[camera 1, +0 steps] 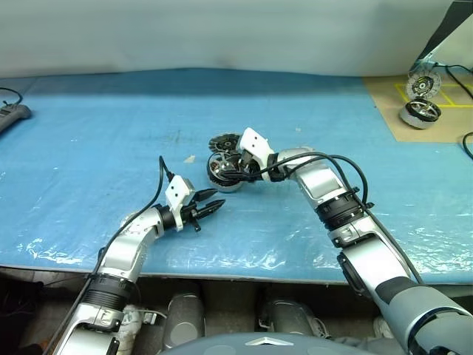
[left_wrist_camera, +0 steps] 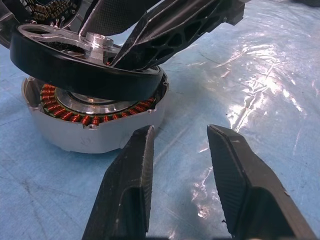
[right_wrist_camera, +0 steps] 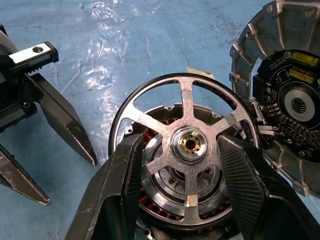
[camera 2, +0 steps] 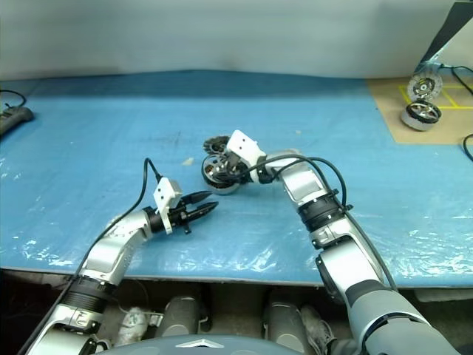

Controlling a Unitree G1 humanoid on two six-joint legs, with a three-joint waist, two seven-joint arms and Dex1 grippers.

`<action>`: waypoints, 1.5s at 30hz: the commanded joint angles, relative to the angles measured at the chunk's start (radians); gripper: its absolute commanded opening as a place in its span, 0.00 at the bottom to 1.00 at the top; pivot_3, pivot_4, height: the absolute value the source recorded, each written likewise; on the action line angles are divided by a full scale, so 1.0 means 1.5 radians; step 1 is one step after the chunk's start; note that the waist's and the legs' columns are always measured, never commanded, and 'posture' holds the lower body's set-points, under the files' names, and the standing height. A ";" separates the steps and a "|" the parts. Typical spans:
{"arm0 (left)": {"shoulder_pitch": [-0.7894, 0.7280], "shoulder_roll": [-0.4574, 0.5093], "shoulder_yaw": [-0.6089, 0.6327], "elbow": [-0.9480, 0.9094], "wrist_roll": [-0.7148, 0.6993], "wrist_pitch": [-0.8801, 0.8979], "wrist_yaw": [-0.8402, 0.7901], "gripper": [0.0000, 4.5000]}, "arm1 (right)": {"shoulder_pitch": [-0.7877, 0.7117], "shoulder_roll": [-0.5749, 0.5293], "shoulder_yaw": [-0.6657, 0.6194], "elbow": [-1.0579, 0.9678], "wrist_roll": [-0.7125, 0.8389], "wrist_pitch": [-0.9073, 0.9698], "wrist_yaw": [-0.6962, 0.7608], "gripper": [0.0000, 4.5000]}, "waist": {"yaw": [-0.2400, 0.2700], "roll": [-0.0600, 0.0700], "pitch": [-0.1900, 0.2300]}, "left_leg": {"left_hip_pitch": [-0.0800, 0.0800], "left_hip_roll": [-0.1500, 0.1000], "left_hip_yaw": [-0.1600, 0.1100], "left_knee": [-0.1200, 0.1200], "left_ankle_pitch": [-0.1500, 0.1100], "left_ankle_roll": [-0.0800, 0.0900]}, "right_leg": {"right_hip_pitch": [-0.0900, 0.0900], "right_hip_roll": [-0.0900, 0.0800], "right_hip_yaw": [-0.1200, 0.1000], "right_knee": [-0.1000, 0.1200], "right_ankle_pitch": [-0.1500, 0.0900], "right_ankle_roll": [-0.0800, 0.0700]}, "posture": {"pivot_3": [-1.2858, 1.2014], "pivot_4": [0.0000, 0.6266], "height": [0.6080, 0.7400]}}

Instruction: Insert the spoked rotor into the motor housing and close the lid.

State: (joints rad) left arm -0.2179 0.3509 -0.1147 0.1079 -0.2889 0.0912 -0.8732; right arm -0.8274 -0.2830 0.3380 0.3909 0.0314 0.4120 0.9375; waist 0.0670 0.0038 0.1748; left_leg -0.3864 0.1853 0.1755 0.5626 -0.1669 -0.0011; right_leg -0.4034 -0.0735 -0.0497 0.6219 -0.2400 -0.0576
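Observation:
The spoked rotor (right_wrist_camera: 192, 145), a silver wheel with a dark rim, hangs tilted just above the motor housing (left_wrist_camera: 90, 135). My right gripper (camera 1: 229, 171) is closing on it, one finger on each side of the hub. Copper windings show inside the housing under the rotor. The lid (right_wrist_camera: 290, 100) lies on the blue sheet right behind the housing, finned face up. My left gripper (camera 1: 214, 203) stands open and empty a short way in front of the housing, pointing at it and a little apart from it.
At the far right a brown board (camera 1: 392, 96) carries another motor (camera 1: 420, 113) and a wheel (camera 1: 423, 85), with cables beside them. A dark device (camera 1: 11, 115) sits at the left edge. A small white scrap (camera 1: 190, 159) lies left of the lid.

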 commanded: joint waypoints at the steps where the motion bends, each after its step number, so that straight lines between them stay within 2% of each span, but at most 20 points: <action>1: -0.002 -0.002 0.002 -0.002 0.002 -0.023 -0.008 0.40 | -0.007 -0.007 0.015 0.005 -0.020 -0.013 0.010 0.37 | 0.000 0.000 0.000 | 0.000 0.000 0.000 0.000 0.000 0.000 | 0.000 0.000 0.000 0.000 0.000 0.000 | 0.52 0.24 1.00; 2: -0.002 -0.002 0.002 -0.001 0.002 -0.025 -0.008 0.40 | -0.006 -0.007 0.015 0.005 -0.025 -0.013 0.006 0.29 | 0.000 0.000 0.000 | 0.000 0.000 0.000 0.000 0.000 0.000 | 0.000 0.000 0.000 0.000 0.000 0.000 | 0.52 0.24 1.00; 3: -0.002 -0.002 0.002 -0.001 0.001 -0.026 -0.008 0.40 | -0.005 -0.007 0.013 0.006 -0.029 -0.011 -0.001 0.27 | 0.000 0.000 0.000 | 0.000 0.000 0.000 0.000 0.000 0.000 | 0.000 0.000 0.000 0.000 0.000 0.000 | 0.52 0.24 1.00; 9: 0.002 -0.002 0.002 -0.017 -0.001 -0.017 -0.006 0.40 | 0.009 -0.002 -0.048 -0.027 0.022 0.030 -0.008 0.27 | 0.001 0.000 0.000 | 0.000 0.000 0.000 0.000 0.000 0.000 | 0.001 0.000 0.000 0.000 0.000 0.000 | 0.52 0.24 1.00; 16: 0.010 0.001 0.000 -0.060 -0.005 0.011 0.003 0.40 | 0.035 0.011 -0.157 -0.115 0.164 0.148 0.011 0.27 | 0.002 0.000 0.000 | -0.001 0.000 0.000 0.000 -0.001 0.002 | 0.000 0.000 0.000 0.000 0.000 0.000 | 0.52 0.24 1.00; 22: 0.004 0.005 0.003 -0.052 -0.006 0.012 -0.007 0.40 | 0.043 0.014 -0.154 -0.119 0.166 0.158 -0.017 0.27 | 0.001 0.000 0.000 | 0.000 0.000 0.000 0.000 -0.001 0.002 | 0.000 0.000 0.000 0.000 0.000 0.000 | 0.52 0.24 1.00; 27: -0.010 0.002 0.004 0.014 0.004 -0.028 -0.025 0.40 | 0.052 0.025 -0.148 -0.105 0.161 0.150 -0.038 0.27 | 0.001 0.000 0.000 | 0.000 0.000 0.000 0.000 0.000 0.000 | 0.000 0.000 0.000 0.000 0.000 0.000 | 0.52 0.24 1.00; 33: -0.023 0.000 0.005 0.037 0.005 -0.042 -0.031 0.40 | 0.060 0.013 -0.142 -0.073 0.146 0.141 -0.046 0.27 | 0.001 0.000 0.000 | -0.001 0.000 0.000 0.000 0.000 0.000 | 0.000 0.000 0.000 0.000 0.000 0.000 | 0.52 0.24 1.00; 45: -0.006 0.009 0.005 -0.030 -0.005 -0.004 -0.021 0.40 | 0.070 0.024 -0.147 -0.065 0.161 0.142 -0.049 0.27 | 0.001 0.000 0.000 | -0.001 0.000 0.000 0.000 0.000 0.000 | 0.000 0.000 0.000 0.000 0.000 0.000 | 0.52 0.24 1.00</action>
State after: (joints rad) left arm -0.2280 0.3551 -0.1162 0.1072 -0.2883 0.0827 -0.9087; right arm -0.7234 -0.2501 0.1260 0.3173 0.2589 0.6480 0.8629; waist 0.0690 0.0037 0.1749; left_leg -0.3872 0.1854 0.1755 0.5626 -0.1666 -0.0015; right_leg -0.4039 -0.0735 -0.0497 0.6215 -0.2400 -0.0577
